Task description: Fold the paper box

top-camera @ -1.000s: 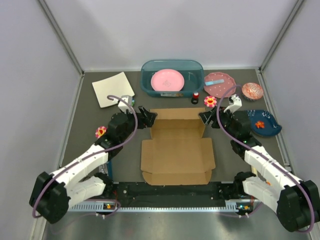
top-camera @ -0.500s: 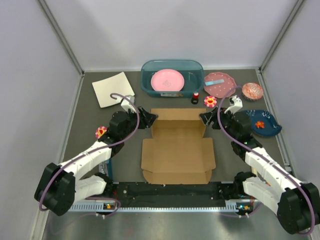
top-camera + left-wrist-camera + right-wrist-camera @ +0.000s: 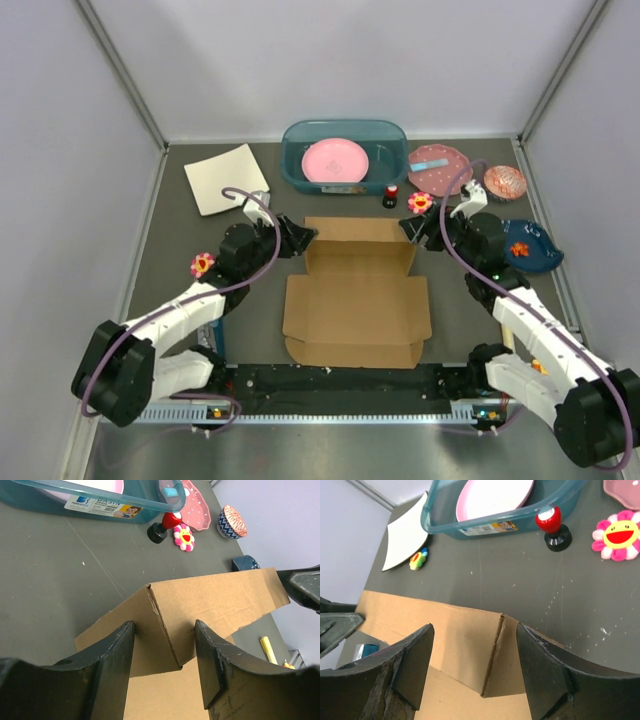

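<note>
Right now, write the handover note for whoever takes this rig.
Left gripper: open, straddling the rear left corner of the paper box.
Right gripper: open, straddling the rear right corner.
Box: mid-table, between the arms.
Done: rear wall raised, corner tabs bent at both ends.
Left: side flaps and front look flat, not yet folded up.

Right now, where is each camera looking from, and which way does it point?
Top external: high behind the arms, looking down; both arms show, left gripper and right gripper at the paper box's far corners.
Left wrist: on the left arm, facing far-right over the box's raised flap; its own open fingers show.
Right wrist: on the right arm, facing far-left over that flap; its fingers show.
Both wrist views share the flap, the red-topped peg and the smiling flower toy.
</note>
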Available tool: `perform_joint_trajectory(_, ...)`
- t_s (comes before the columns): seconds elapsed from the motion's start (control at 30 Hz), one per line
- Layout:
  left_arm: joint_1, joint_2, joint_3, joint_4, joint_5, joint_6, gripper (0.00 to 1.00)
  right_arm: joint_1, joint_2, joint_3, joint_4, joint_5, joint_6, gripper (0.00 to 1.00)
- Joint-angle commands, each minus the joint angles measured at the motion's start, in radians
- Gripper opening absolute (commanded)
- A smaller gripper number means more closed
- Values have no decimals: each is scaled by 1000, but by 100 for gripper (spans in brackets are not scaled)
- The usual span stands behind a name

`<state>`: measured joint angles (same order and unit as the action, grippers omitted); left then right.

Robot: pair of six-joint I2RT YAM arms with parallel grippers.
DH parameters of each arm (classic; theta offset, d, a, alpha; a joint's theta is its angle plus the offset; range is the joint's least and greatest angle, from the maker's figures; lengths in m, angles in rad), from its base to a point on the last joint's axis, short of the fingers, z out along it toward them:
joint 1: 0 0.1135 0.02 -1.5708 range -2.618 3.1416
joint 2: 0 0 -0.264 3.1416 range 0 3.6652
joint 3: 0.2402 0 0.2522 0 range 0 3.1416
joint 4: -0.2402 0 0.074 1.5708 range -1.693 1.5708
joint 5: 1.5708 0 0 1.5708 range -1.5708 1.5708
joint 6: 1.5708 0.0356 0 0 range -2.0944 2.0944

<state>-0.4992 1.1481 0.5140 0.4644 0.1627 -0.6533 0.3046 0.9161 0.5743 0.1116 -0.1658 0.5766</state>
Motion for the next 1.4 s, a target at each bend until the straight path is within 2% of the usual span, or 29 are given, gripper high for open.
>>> perform_joint_trajectory(0.0, 1, 28, -28, -38, 14, 11, 55, -2, 33, -7, 33, -3, -4, 66)
perform_joint_trajectory(0.27, 1, 55, -58, -33, 37, 6, 52, -2, 56, -119, 85, 11, -3, 55)
perform_joint_trajectory(0.57, 1, 102, -166, 68, 64, -37, 33, -4, 38, -217, 105, 5, 26, 43)
perform_joint_trajectory(0.9, 1, 133, -279, 166, 78, -77, 30, -2, -55, -373, 115, -24, 110, 43)
perform_joint_trajectory(1.1, -1, 162, -336, 230, 74, -91, 29, -2, -95, -410, 99, -23, 111, 43)
perform_joint_trajectory(1.2, -1, 167, -335, 241, 77, -97, 29, -4, -115, -395, 85, -20, 111, 46)
perform_joint_trajectory(1.37, -1, 150, -292, 206, 83, -103, 31, -2, -157, -295, 24, 0, 101, 59)
